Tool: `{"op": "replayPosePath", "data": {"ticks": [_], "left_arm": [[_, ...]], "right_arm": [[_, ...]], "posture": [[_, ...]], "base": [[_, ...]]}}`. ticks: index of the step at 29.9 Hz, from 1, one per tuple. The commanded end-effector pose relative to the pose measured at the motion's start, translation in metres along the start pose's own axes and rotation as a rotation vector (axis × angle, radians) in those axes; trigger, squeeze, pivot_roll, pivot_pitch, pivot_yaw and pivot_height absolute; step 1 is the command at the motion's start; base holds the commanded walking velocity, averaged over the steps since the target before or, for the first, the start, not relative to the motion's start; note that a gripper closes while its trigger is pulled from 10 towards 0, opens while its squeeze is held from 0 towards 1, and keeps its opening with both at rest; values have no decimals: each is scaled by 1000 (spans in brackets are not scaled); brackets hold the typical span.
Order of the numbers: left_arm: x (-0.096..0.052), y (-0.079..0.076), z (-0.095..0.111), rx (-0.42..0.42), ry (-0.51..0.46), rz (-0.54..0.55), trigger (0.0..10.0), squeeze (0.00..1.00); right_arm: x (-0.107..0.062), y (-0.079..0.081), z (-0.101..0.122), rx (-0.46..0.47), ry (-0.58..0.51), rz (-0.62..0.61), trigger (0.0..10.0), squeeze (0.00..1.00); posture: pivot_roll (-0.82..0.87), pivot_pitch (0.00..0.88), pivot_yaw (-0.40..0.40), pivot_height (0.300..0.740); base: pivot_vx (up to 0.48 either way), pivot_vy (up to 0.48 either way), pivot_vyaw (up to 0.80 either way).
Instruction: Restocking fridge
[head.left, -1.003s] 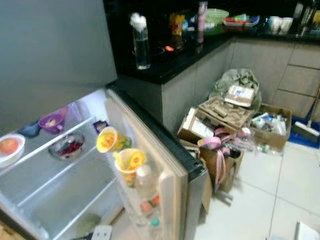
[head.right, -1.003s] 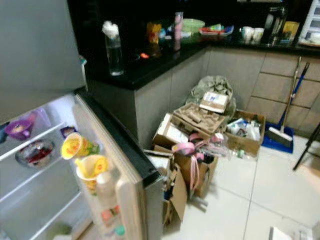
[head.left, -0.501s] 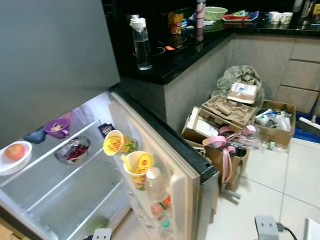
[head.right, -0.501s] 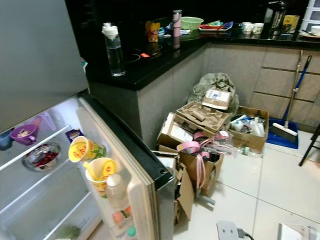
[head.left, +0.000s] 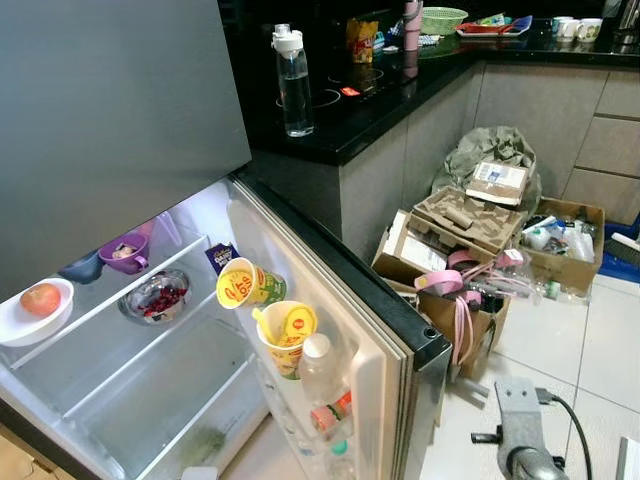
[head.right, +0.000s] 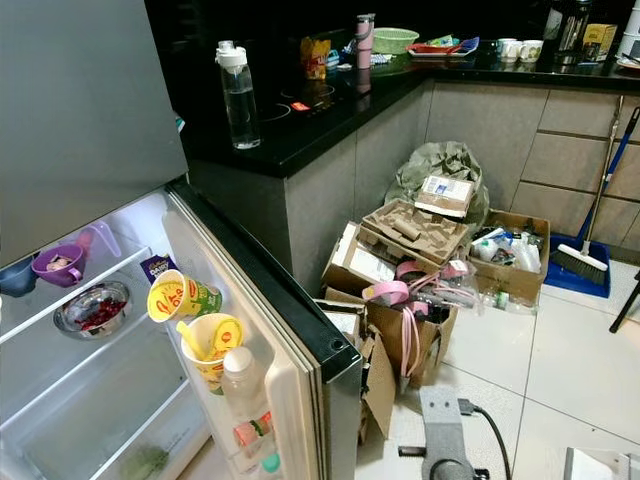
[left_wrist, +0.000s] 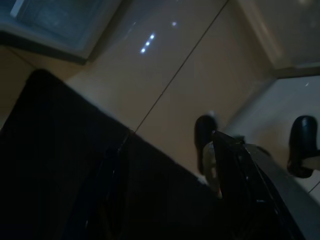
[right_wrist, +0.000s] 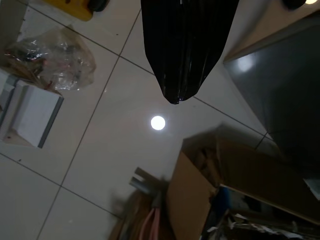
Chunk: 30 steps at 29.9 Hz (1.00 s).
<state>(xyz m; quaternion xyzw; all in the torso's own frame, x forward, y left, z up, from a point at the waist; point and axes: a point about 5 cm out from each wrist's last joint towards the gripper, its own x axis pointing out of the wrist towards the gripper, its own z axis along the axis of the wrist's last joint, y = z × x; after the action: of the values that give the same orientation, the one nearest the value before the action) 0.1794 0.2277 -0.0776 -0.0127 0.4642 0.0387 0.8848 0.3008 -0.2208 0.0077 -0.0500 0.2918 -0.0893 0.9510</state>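
A home kitchen. On the left an open fridge (head.left: 330, 300) holds an apple on a plate (head.left: 40, 300), bowls of food and cups and bottles in its door. Beside it a black counter (head.left: 370, 120) with grey cupboard fronts runs to the far right corner, carrying a water bottle (head.left: 293, 80), a green bowl (head.left: 442, 18) and mugs (head.right: 520, 48). On the tiled floor (head.right: 560, 370) lie cardboard boxes (head.right: 415, 230) of clutter, with a broom (head.right: 590, 240) against the far right cupboards

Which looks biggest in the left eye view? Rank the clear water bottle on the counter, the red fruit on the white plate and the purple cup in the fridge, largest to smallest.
1. Water bottle, plainly the largest.
2. Purple cup and red fruit look about alike, so no ranking between them.
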Motion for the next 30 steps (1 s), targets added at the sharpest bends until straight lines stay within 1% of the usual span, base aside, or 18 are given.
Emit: {"op": "replayPosePath", "data": {"ticks": [1,3,6,7,8,12,15,17,18,19,20,21,22,23,24,26,28,30], "left_arm": [[-4,12,-12,18,46,31,10000,0],[-5,13,-16,24,56,34,10000,0],[-7,16,-26,45,88,38,10000,0],[-7,16,-26,45,88,38,10000,0],[-9,18,-33,59,109,40,10000,0],[-12,19,-42,73,134,44,10000,0],[-17,19,-60,78,166,42,10000,0],[-20,14,-73,80,186,39,10000,0],[-20,14,-73,80,186,39,10000,0],[-21,11,-79,79,195,35,10000,0],[-21,11,-79,79,195,35,10000,0],[-22,9,-81,79,197,33,10000,0],[-22,9,-81,79,197,33,10000,0],[-22,7,-82,78,199,30,10000,0],[-22,7,-82,78,199,30,10000,0],[-22,6,-82,78,198,28,10000,0],[-21,7,-80,78,196,28,10000,0],[-21,8,-79,78,194,28,10000,0]], "right_arm": [[0,9,-1,52,27,25,10000,0],[2,18,7,95,15,60,10000,0],[1,49,21,141,0,198,10000,0],[1,49,21,141,0,198,10000,0],[-1,67,29,138,-3,280,10000,0],[-5,91,39,110,-4,382,10000,0],[-11,116,50,62,-7,496,10000,0],[-22,147,64,31,-18,642,10000,0],[-22,147,64,31,-18,642,10000,0],[-37,178,80,34,-38,809,10000,0],[-37,178,80,34,-38,809,10000,0],[-51,198,92,71,-60,941,10000,0],[-51,198,92,71,-60,941,10000,0],[-76,222,112,190,-84,1161,10000,0],[-76,222,112,190,-84,1161,10000,0],[-117,243,141,351,-137,1496,10000,0],[-136,246,152,392,-178,1628,10000,0],[-142,245,155,399,-193,1670,10000,0]], "posture": [[-119,121,87,740],[-119,121,87,740],[-115,121,83,740],[-115,121,83,740],[-116,120,82,740],[-117,121,81,740],[-120,121,80,740],[-122,122,76,740],[-122,122,76,740],[-121,121,73,740],[-121,121,73,740],[-121,121,72,740],[-121,121,72,740],[-118,120,70,740],[-118,120,70,740],[-114,119,66,740],[-113,119,66,740],[-115,118,66,740]], "base": [[0,0,0],[0,0,0],[0,0,0],[0,0,0],[0,0,0],[0,0,0],[0,0,0],[0,0,0],[0,0,0],[0,0,0],[0,0,0],[0,0,0],[0,0,0],[0,0,0],[0,0,0],[0,0,0],[0,0,0],[0,0,0]]}}
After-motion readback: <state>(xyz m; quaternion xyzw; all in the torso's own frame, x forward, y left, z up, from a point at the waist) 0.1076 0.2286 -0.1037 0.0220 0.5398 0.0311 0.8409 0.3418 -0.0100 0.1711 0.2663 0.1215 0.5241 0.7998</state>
